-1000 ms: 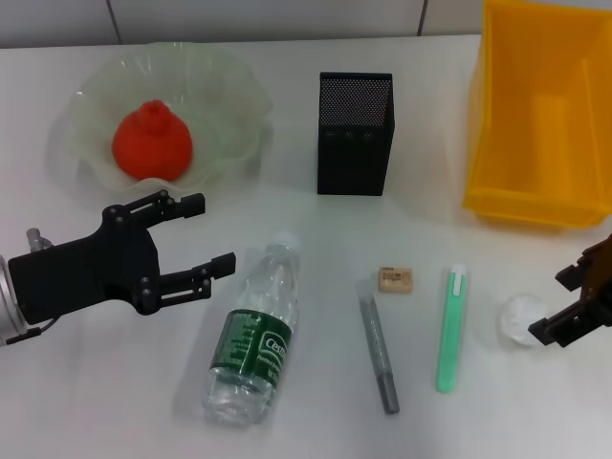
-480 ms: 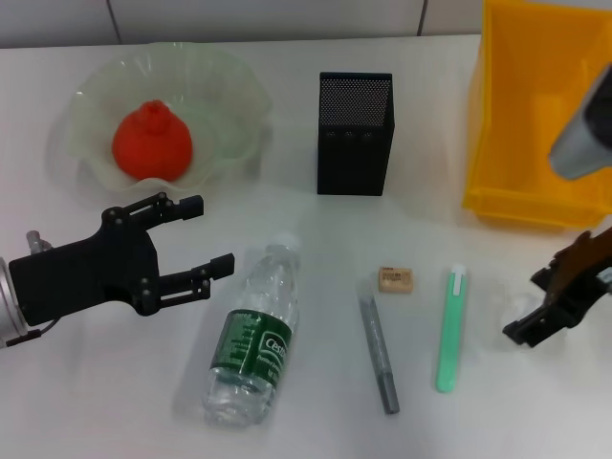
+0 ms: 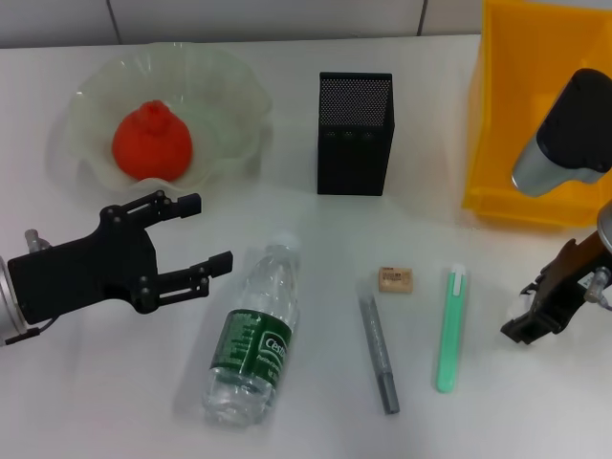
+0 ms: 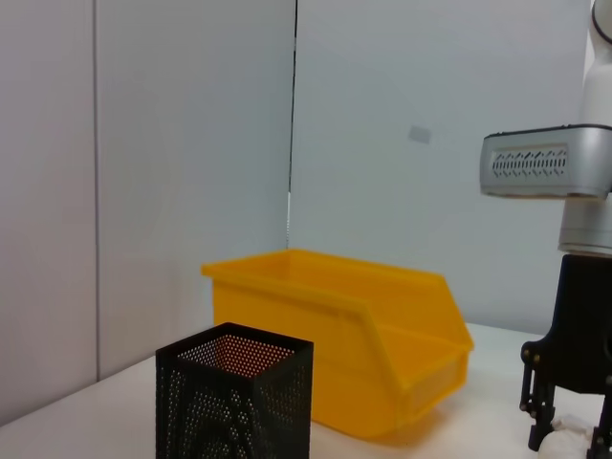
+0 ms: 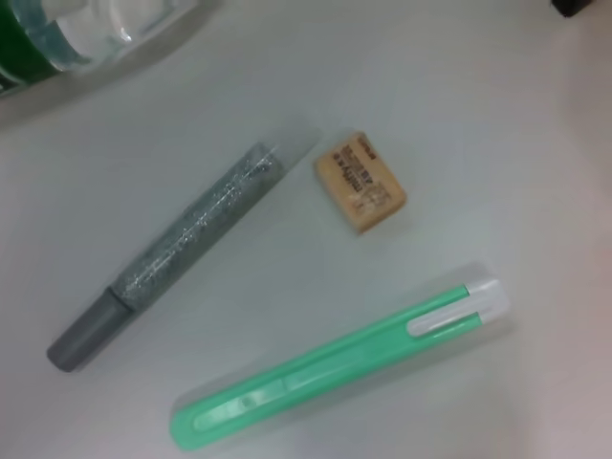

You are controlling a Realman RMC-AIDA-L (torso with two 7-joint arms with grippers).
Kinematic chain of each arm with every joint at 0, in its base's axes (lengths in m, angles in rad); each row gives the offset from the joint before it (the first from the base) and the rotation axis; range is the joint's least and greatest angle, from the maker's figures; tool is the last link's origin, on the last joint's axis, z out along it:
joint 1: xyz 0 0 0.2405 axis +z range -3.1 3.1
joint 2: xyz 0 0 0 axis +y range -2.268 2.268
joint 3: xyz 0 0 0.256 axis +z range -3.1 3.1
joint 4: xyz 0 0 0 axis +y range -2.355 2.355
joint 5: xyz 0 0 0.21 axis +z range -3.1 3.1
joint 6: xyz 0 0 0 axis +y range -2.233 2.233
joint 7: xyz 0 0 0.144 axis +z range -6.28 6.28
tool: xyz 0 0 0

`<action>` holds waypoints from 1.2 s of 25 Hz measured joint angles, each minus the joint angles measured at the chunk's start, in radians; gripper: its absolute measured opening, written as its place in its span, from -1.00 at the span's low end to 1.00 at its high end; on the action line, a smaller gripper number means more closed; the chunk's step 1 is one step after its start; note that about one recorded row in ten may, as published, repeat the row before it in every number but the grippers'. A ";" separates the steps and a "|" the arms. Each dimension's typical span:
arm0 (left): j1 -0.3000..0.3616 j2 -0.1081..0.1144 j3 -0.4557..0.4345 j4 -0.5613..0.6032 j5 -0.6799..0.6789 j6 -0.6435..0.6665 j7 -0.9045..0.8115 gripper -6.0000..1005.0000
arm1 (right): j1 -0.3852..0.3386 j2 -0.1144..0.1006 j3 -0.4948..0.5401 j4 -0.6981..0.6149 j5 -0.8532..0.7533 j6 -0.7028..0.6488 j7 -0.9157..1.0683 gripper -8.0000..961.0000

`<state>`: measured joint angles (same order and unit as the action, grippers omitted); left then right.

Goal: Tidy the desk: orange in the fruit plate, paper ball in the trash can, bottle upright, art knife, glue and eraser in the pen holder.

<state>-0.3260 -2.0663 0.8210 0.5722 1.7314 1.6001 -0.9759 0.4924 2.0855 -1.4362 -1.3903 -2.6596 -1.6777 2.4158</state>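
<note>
Head view: the right gripper (image 3: pixel 537 314) has dropped onto the paper ball (image 3: pixel 524 304), now nearly hidden; can't tell if it's clamped yet. Left gripper (image 3: pixel 196 234) hangs open beside the bottle (image 3: pixel 253 335).

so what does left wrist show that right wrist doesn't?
Left wrist only: the trash can and the right gripper lowered to the table farther off. Right wrist only: the eraser, the silver glitter glue pen, the green art knife and part of the lying bottle. Shared: only the white desk and the pen holder.
</note>
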 joint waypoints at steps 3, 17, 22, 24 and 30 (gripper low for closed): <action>0.000 0.000 0.000 0.000 0.000 -0.002 0.000 0.62 | 0.000 0.000 0.009 -0.023 0.002 -0.013 0.018 0.35; 0.008 -0.001 0.000 0.000 0.001 0.013 0.000 0.62 | 0.036 -0.006 0.455 -0.227 0.057 0.130 -0.018 0.02; 0.002 -0.001 0.010 -0.008 0.005 0.020 -0.060 0.62 | 0.026 -0.002 0.411 -0.090 0.078 0.324 -0.020 0.04; 0.000 -0.001 0.012 -0.008 0.006 0.024 -0.070 0.61 | 0.028 -0.002 0.402 -0.070 0.081 0.338 -0.020 0.05; 0.004 -0.006 0.001 0.067 -0.009 0.120 -0.156 0.61 | -0.054 -0.003 0.400 -0.091 0.276 0.362 -0.074 0.24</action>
<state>-0.3223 -2.0721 0.8215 0.6389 1.7224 1.7204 -1.1322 0.4388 2.0824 -1.0358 -1.4815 -2.3839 -1.3162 2.3422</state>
